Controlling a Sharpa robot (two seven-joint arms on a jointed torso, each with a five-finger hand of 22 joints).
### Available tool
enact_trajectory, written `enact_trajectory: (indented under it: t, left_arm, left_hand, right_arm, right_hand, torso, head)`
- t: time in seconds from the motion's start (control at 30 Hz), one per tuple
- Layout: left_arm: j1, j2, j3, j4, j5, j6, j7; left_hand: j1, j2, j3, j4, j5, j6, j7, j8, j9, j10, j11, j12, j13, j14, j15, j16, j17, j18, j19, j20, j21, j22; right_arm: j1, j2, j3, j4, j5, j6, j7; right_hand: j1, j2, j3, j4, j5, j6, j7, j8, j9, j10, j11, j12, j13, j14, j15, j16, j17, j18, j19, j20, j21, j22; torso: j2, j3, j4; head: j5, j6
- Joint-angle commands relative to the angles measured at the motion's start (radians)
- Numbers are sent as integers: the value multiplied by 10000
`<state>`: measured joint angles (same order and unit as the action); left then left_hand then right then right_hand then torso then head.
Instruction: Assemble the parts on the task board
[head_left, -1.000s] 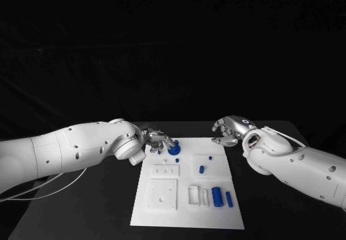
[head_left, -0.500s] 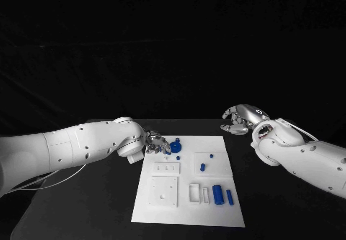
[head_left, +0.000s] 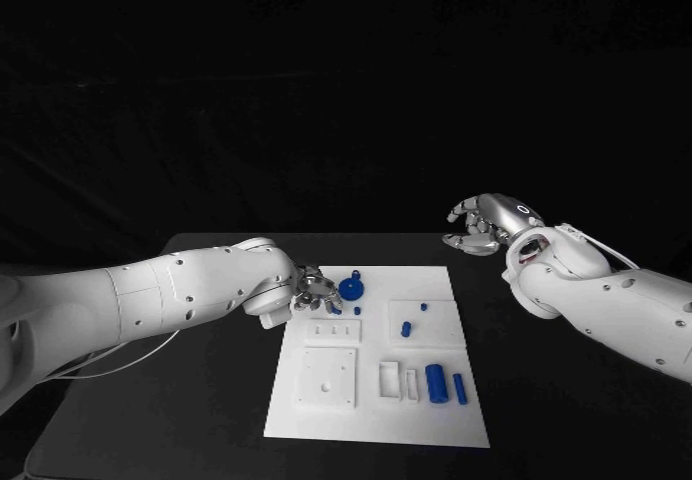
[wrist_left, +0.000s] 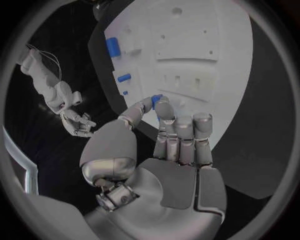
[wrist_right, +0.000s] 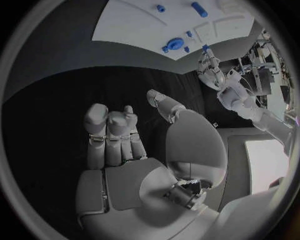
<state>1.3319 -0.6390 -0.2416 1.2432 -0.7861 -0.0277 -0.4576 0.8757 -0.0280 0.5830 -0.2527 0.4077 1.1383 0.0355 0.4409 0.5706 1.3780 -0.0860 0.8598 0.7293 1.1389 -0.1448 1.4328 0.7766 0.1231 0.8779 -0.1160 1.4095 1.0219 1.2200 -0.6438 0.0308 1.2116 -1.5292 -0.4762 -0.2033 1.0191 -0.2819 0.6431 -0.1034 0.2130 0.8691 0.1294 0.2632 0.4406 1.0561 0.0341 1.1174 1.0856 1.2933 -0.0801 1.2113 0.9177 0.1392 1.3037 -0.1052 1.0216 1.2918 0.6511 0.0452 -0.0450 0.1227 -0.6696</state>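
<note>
1. Head view, near edge of the white board (head_left: 378, 420): two blue cylinders (head_left: 436, 383) stand beside white blocks, untouched. The board lies on the black bench (head_left: 202, 400).
2. Further in, the left hand (head_left: 312, 292) is over the board's left side. Its thumb and one finger pinch a small blue peg (wrist_left: 156, 98); the other fingers (wrist_left: 187, 135) are pressed together. A second ago this hand was at the round blue knob (head_left: 352, 290); now it has drawn back a little, towards the small slots beside it.
3. Farthest, the right hand (head_left: 486, 222) has lifted up and away from the board's far corner since then. Its fingers are curled in and hold nothing.
4. My judgement: the right hand has left the work, and the left one will seat the peg in a hole next.
5. Hard to see: the peg is almost covered by fingers in the head view, and I cannot tell which hole is meant for it.
</note>
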Motion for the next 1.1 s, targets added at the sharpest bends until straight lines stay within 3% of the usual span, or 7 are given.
enact_trajectory:
  t: [0.03, 0.43, 0.73, 0.83, 0.93, 1.1]
  left_arm:
    - [-48, 40, 10, 16, -358, 316, -58]
    - [-207, 81, 11, 59, -1295, 442, 33]
    - [-260, 119, 12, 22, -1413, 460, 66]
    - [-324, 126, 12, -1, -1442, 540, 92]
    - [-482, 90, 15, 31, -1577, 604, 148]
    - [-542, 116, 16, -30, -1650, 642, 181]
  left_hand:
    - [-41, 94, 1284, -390, 378, 501, -323, 30, 1173, 197, -163, 62, 17, 607, -568, 64, 13, 112, 74, -1549, 64, -15]
    - [-87, 90, 1335, -396, 451, 522, -334, 35, 1233, 212, -173, 101, 34, 625, -573, 86, 26, 122, 70, -1551, 98, -32]
    - [-98, 67, 1350, -397, 463, 527, -337, 35, 1254, 214, -176, 112, 38, 631, -575, 90, 27, 127, 71, -1552, 109, -40]
    - [-96, 47, 1361, -397, 468, 532, -340, 36, 1266, 218, -178, 119, 41, 635, -577, 94, 29, 130, 72, -1553, 115, -45]
    - [-94, 38, 1369, -397, 471, 534, -342, 36, 1274, 220, -181, 124, 43, 639, -578, 96, 30, 133, 73, -1554, 120, -49]
    - [-86, 17, 1382, -396, 472, 535, -344, 34, 1286, 221, -184, 130, 44, 644, -580, 99, 30, 137, 76, -1556, 127, -55]
  right_arm:
    - [5, 30, 3, -20, -6, -94, 4]
    - [13, 91, 6, -22, 5, -65, -7]
    - [13, 107, 6, -43, 40, -55, 19]
    - [13, 123, 6, -38, 42, -56, 23]
    - [13, 131, 6, -15, 42, -53, 20]
    - [14, 145, 6, -36, 44, -53, 38]
  right_hand:
    - [-30, -42, -55, -8, 20, -121, 168, 55, -10, 40, -22, -21, -14, 32, 8, -55, -5, 1226, 11, 33, -62, -10]
    - [-20, -42, -65, -10, 21, -115, 165, 58, -10, 38, -26, -20, -24, 31, 4, -62, -5, 1226, 7, 34, -69, -10]
    - [-6, -40, -66, -12, 15, -110, 163, 60, -11, 32, -28, -23, -34, 26, 3, -70, -6, 1226, 0, 35, -78, -11]
    - [-1, -40, -65, -10, 12, -110, 163, 60, -12, 27, -28, -26, -40, 21, 2, -78, -7, 1226, -8, 37, -86, -12]
    - [-2, -31, -62, 4, 11, -108, 163, 60, -13, 23, -28, -27, -48, 17, 2, -86, -9, 1226, -16, 41, -96, -14]
    - [-4, -28, -60, 13, 11, -108, 162, 60, -14, 21, -28, -28, -53, 15, 2, -91, -10, 1226, -19, 43, -102, -15]
  torso:
    - [-1, 2, 11]
    - [-5, -1, -4]
    - [-5, -2, -3]
    - [-6, 3, -2]
    - [-7, 5, -7]
    - [-5, -2, -7]
  head:
    - [18, -58]
    - [52, -136]
    - [55, -163]
    - [55, -171]
    - [69, -160]
    - [41, -154]
